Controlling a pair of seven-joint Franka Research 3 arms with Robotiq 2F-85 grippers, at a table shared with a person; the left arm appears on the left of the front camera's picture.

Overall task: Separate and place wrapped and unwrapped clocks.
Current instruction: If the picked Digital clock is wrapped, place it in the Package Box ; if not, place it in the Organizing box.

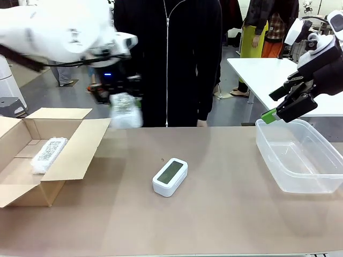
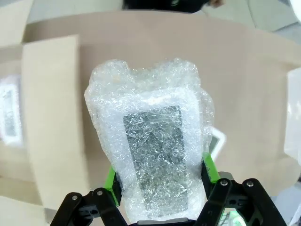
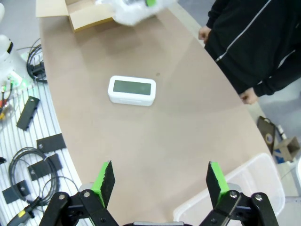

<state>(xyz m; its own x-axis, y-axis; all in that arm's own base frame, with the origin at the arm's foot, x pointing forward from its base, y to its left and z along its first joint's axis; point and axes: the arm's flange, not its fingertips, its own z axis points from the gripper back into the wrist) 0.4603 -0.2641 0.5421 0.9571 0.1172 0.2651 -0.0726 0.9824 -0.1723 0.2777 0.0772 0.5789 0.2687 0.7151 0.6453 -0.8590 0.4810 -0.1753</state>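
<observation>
We're holding a bubble-wrapped clock [image 2: 150,136] near the cardboard box [image 1: 80,152].
Left gripper [image 2: 161,176] is clamping it; we're aiming beside the boxed bundle [image 1: 49,152].

Cardbd box [image 1: 80,152] L, clear plastic bin [image 1: 292,182] R.

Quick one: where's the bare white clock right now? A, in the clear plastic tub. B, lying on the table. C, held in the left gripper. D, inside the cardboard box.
B: the clock lies on the table, between the box and the tub, while the left gripper holds a bundle.
</observation>
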